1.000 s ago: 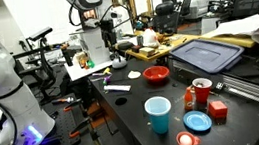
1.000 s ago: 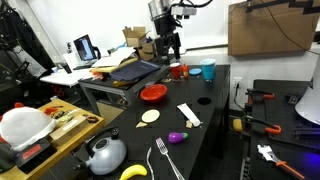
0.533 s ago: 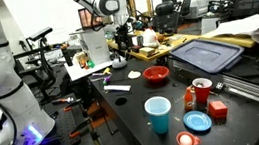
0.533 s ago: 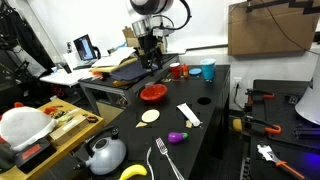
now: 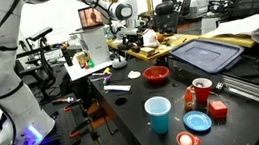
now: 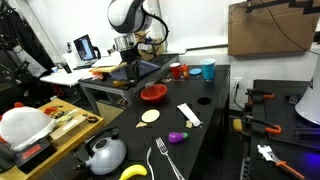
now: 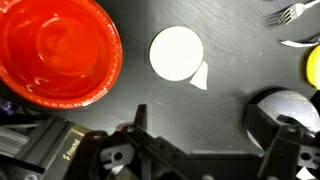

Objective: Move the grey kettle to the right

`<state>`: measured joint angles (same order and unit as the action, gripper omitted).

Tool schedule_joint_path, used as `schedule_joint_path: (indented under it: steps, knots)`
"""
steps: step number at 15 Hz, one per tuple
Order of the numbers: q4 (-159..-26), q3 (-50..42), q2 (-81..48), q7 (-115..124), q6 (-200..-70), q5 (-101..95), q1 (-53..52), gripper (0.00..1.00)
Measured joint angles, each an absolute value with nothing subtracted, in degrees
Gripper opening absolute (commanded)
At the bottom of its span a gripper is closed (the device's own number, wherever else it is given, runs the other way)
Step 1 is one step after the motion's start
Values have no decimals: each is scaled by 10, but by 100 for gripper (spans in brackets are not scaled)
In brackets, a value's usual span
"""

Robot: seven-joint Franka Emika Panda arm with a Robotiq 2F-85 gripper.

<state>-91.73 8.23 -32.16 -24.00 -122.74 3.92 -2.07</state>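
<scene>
The grey kettle [image 6: 105, 153] stands upright at one end of the black table [image 6: 215, 120], next to a banana [image 6: 133, 172] and a fork [image 6: 165, 160]. In the wrist view the kettle [image 7: 290, 105] shows at the lower right, partly hidden behind one finger. It also shows small at the table's far end in an exterior view [image 5: 119, 58]. My gripper [image 7: 205, 135] is open and empty. It hangs high above the table [image 6: 127, 62], between the red bowl [image 7: 55, 50] and the kettle, touching nothing.
A white disc [image 7: 177, 52] lies below the gripper. A white strip [image 6: 188, 115] and a purple item [image 6: 177, 137] lie mid-table. A blue cup [image 5: 158, 114], a red cup [image 5: 201, 90] and a blue lid [image 5: 198, 122] stand at the other end. A grey-blue bin lid [image 5: 206, 52] lies beside the table.
The arm has swung out across the table, away from its base, and come down. The gripper stays open. No object has moved.
</scene>
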Motion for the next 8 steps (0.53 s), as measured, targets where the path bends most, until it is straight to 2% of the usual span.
schedule_joint_path:
  steps: [8]
  knots:
    - [-841, 133, -368, -315, -1099, 44, -27, 100]
